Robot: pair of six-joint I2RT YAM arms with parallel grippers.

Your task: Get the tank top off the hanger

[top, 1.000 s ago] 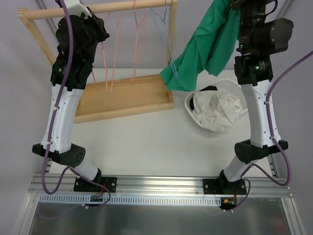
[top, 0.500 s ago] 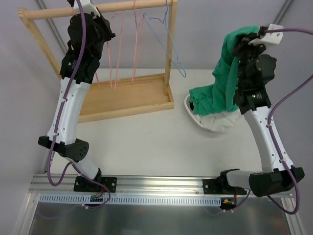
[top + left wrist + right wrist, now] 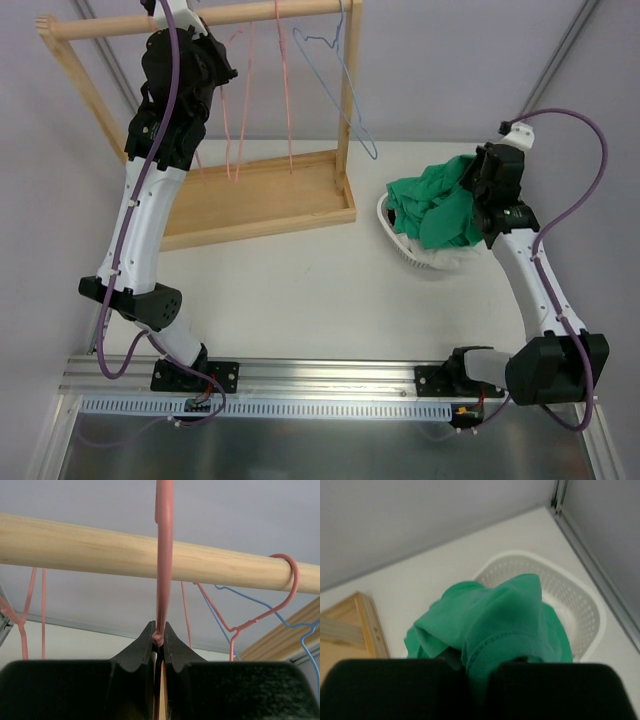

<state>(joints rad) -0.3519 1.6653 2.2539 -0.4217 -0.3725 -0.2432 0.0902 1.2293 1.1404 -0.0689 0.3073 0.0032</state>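
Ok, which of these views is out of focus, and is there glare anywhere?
Top view: sharp, evenly lit, no harsh glare. Left wrist: rod and pink hanger crisp, left fingers soft and dark. Right wrist: soft throughout, top and basket blurred, right fingers featureless black.

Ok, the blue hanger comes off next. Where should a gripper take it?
On the blue hanger, likely the neck just under the hook, approached from the near side. It hangs bare on the wooden rail, and the wire loop lower down would probably swing.
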